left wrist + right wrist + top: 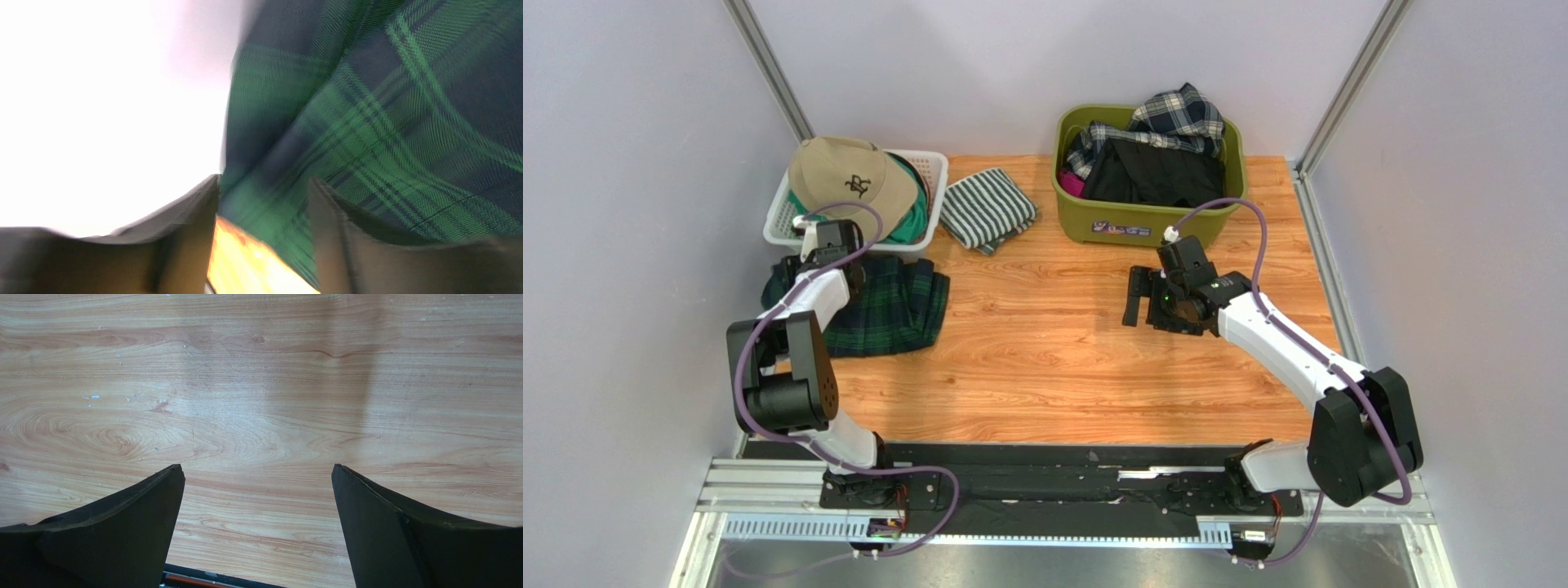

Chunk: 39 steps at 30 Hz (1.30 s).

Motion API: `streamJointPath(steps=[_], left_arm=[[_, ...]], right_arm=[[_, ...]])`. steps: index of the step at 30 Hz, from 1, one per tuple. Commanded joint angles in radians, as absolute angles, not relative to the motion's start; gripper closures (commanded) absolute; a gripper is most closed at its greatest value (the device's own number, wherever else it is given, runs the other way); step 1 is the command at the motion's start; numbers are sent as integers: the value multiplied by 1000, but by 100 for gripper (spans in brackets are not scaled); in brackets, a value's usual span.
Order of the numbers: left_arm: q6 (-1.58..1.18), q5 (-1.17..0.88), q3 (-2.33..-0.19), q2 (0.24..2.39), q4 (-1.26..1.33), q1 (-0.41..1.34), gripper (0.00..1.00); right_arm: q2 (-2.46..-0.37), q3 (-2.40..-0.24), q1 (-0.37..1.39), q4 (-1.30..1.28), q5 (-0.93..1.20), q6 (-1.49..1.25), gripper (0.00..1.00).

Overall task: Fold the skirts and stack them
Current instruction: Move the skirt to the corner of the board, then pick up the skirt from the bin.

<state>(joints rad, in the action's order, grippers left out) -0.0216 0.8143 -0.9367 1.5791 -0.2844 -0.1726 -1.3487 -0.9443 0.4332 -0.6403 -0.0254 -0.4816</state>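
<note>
Presently, the dark green-navy tartan pleated skirt (891, 306) is shown at 9 o'clock, long axis 9-to-3, its edge inside the parted left gripper (264, 180), judged nearer; the right gripper (258, 468), spread and empty, is held toward 3 o'clock.

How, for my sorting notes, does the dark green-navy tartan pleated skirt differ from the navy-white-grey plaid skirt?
The tartan skirt lies flat on the wooden table; the plaid skirt sits bunched in the olive-green plastic bin. The tartan is dark green; the plaid is paler, with white. The left gripper is at the tartan; no gripper touches the plaid. Both are checked cloth.
</note>
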Motion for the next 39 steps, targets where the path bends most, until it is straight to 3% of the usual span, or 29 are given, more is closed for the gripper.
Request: streamJointPath(steps=[1, 3, 10, 13, 16, 19, 22, 25, 31, 39], left_arm=[[-104, 894, -999, 1554, -294, -193, 24], [-136, 873, -1017, 1543, -331, -193, 8], [-271, 675, -1034, 1392, -481, -193, 6], [-366, 462, -1026, 1284, -520, -193, 4], [-448, 37, -970, 1153, -457, -190, 3], [-521, -145, -865, 1018, -332, -84, 2], [-540, -30, -854, 950, -365, 142, 2], [-541, -66, -847, 934, -365, 285, 2], [-580, -161, -749, 905, -267, 362, 1], [-552, -48, -726, 879, -341, 362, 1]], right_arm=[[-1341, -985, 428, -632, -37, -480, 5], [-1332, -985, 428, -634, -40, -479, 5], [-1301, -985, 428, -630, -25, -482, 5], [-1270, -986, 428, -632, -24, -482, 4], [-1243, -991, 428, -638, -47, -479, 3], [-1207, -999, 428, -649, -87, -472, 3], [-1169, -1005, 425, -664, -142, -466, 2], [-1137, -1008, 425, -664, -182, -462, 1], [-1150, -1098, 416, -649, -221, -453, 1], [-1327, -1350, 382, -594, -195, -407, 1]])
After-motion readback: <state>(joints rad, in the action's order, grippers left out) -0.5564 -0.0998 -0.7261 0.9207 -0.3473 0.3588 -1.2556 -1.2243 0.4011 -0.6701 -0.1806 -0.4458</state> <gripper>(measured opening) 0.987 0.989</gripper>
